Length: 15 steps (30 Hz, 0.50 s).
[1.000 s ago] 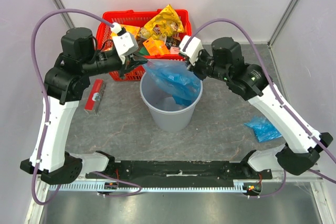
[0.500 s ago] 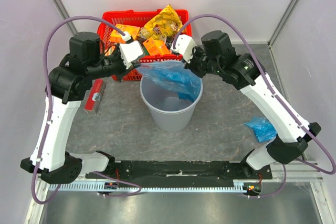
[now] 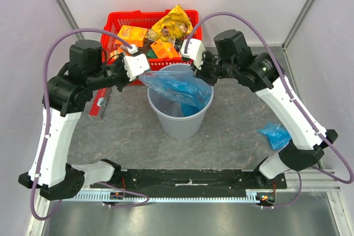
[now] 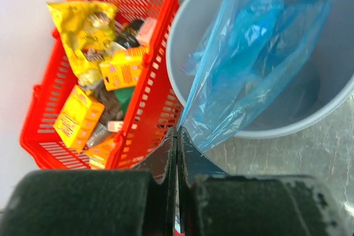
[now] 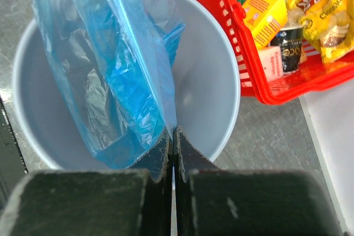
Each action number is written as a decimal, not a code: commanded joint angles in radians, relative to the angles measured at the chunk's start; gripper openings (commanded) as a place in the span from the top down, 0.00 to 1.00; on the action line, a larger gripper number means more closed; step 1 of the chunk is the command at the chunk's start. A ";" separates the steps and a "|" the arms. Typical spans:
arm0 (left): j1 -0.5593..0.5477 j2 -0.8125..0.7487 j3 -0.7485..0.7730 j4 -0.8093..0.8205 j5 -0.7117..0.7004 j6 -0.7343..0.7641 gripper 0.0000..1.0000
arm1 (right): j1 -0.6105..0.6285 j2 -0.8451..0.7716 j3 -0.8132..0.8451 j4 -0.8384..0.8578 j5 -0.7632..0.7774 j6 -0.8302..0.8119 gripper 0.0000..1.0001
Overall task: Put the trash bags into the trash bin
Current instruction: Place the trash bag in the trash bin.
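A blue trash bag is stretched over the mouth of the grey trash bin, hanging down into it. My left gripper is shut on the bag's left edge, outside the bin's rim. My right gripper is shut on the bag's right edge above the far rim. In the left wrist view the film runs from my closed gripper into the bin. The right wrist view shows the film pinched at my gripper over the bin. Another blue trash bag lies bundled on the table at the right.
A red mesh basket full of snack packets and boxes stands right behind the bin. A red flat object lies on the table at the left. A black rail runs along the near edge.
Both grippers have moved while holding the bag. The left one pulled back to the left past the rim, and the bag now spreads wider over the bin's mouth.
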 commanded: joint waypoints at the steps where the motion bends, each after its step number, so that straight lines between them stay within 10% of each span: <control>1: 0.010 0.007 -0.084 -0.006 -0.126 0.096 0.98 | -0.026 0.039 0.033 -0.061 0.169 0.009 1.00; 15: 0.010 0.060 -0.306 0.224 -0.388 0.129 0.98 | -0.195 0.258 0.197 -0.005 0.198 -0.020 1.00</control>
